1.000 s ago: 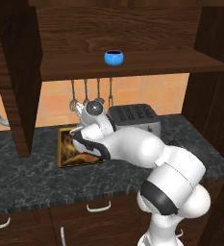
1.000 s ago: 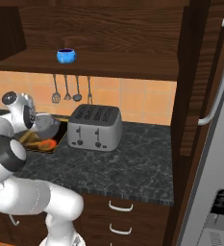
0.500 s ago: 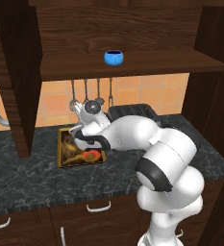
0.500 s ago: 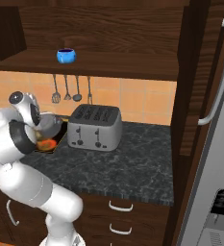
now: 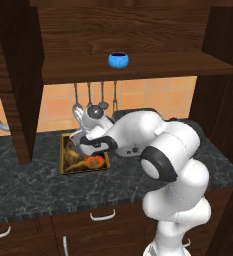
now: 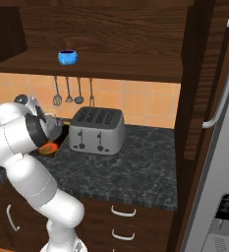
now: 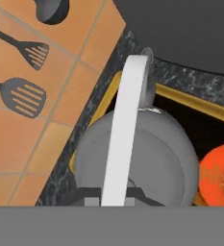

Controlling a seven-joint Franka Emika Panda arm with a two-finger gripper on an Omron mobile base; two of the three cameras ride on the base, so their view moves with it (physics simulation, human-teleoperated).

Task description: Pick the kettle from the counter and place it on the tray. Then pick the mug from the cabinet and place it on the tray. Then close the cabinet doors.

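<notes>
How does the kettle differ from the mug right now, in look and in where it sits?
The kettle is grey metal with an arched handle; the mug is bright blue and much smaller. The kettle is down over the gold-rimmed tray on the counter, at the shut gripper; the mug stands untouched on the cabinet shelf. Both are rounded vessels.

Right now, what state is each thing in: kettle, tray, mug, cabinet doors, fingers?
Kettle: upright over the tray, handle up between the fingers.
Tray: flat on the counter, by the wall.
Mug: upright on the cabinet shelf.
Cabinet doors: open.
Fingers: shut on the kettle's handle.
</notes>
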